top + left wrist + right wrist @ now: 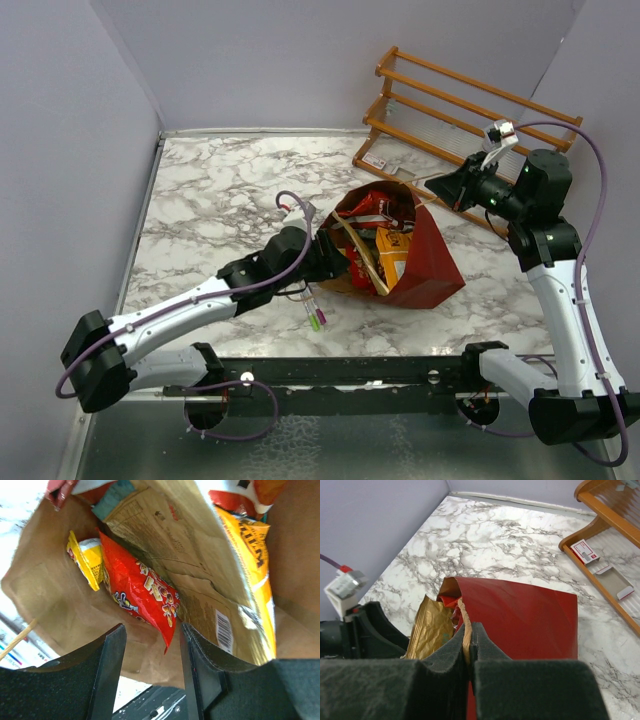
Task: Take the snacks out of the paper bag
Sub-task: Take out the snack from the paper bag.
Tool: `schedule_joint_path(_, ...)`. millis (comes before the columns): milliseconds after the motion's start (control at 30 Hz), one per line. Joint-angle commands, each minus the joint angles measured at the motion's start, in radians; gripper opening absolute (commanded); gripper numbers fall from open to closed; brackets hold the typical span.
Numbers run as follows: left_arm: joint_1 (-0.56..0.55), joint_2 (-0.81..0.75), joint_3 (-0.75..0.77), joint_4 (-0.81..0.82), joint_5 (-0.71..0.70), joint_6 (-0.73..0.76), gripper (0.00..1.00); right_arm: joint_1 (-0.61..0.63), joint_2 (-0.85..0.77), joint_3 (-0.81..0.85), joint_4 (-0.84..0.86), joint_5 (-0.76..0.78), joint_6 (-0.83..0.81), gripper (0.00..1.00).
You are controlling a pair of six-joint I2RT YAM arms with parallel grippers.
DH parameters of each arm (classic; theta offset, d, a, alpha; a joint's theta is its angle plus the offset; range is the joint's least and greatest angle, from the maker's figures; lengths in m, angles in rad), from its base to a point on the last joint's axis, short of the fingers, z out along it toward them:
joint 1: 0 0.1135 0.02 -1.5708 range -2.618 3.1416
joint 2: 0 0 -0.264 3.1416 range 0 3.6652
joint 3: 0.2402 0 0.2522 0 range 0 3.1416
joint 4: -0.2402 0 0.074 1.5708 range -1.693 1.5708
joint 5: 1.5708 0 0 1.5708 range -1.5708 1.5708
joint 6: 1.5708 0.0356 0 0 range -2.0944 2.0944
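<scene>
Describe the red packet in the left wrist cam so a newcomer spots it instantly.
In the left wrist view, look inside the paper bag, against its brown kraft wall. Between a small yellow packet and a large tan bag lies the red packet: glossy, slim, printed with pale snack pieces.
</scene>
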Motion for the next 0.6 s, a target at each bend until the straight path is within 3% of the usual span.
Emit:
schedule_joint_path(0, 0.0, 0.111, 0.021, 0.114, 0.098, -0.033, 0.5, -0.004, -0.019, 0.003, 0.016, 0.028, 0.006, 0.01)
schedule_joint_path(233, -0.01, 0.251, 0.039, 0.213, 0.198, -0.043, 0.52, -0.003, -0.031, -0.007, 0.018, 0.033, 0.005, 0.01)
schedule_joint_path(433, -0.047, 0.294, 0.039, 0.217, 0.191, -0.064, 0.45, -0.004, -0.037, -0.014, 0.024, 0.035, 0.005, 0.01)
schedule_joint_path(567, -0.053, 0.276, 0.028, 0.216, 0.173, -0.071, 0.33, -0.004, -0.038, -0.019, 0.026, 0.034, 0.005, 0.01)
